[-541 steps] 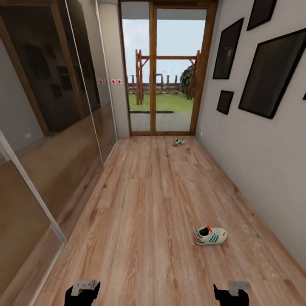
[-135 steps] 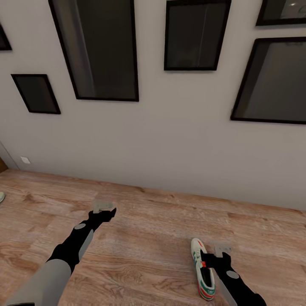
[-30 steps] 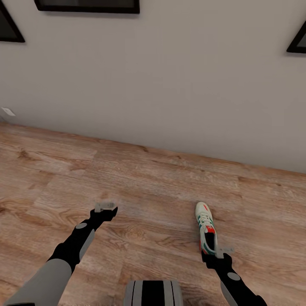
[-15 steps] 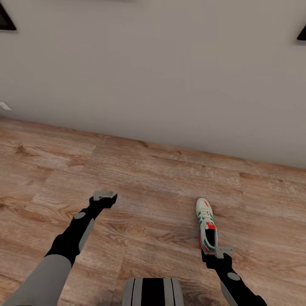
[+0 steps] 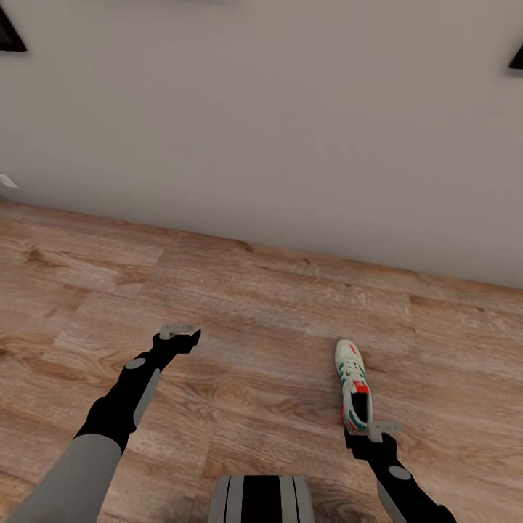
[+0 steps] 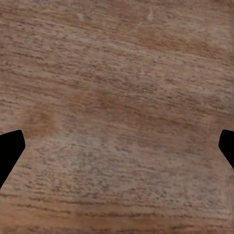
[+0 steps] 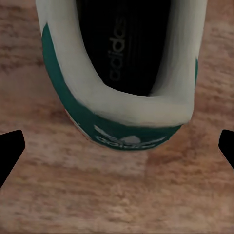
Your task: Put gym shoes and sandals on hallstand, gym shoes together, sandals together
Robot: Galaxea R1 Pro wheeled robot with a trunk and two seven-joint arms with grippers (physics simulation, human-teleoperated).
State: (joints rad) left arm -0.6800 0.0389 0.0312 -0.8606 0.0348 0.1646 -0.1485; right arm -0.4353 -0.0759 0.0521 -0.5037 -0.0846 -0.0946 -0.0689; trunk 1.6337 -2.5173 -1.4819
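Note:
One gym shoe (image 5: 352,385), cream with green stripes and a red-orange tongue, lies on the corridor floor (image 5: 254,319), toe toward the wall. My right gripper (image 5: 381,430) hovers just behind its heel. In the right wrist view the green-trimmed heel (image 7: 122,122) lies close below the open right gripper (image 7: 117,151), with one black fingertip (image 7: 9,151) at each side and nothing held. My left gripper (image 5: 179,333) hangs open over bare planks (image 6: 117,97), well to the left of the shoe. The other gym shoe, the sandals and the hallstand are out of view.
A plain grey wall (image 5: 290,131) rises just beyond the shoe, with dark picture-frame corners (image 5: 9,36) at the top edges and a small white wall plate (image 5: 6,180) at the left. My own base (image 5: 261,500) shows at the bottom.
Over 18 seconds I came up to the gym shoe and turned to face the wall. In the last second the view, both arms and the shoe have barely shifted.

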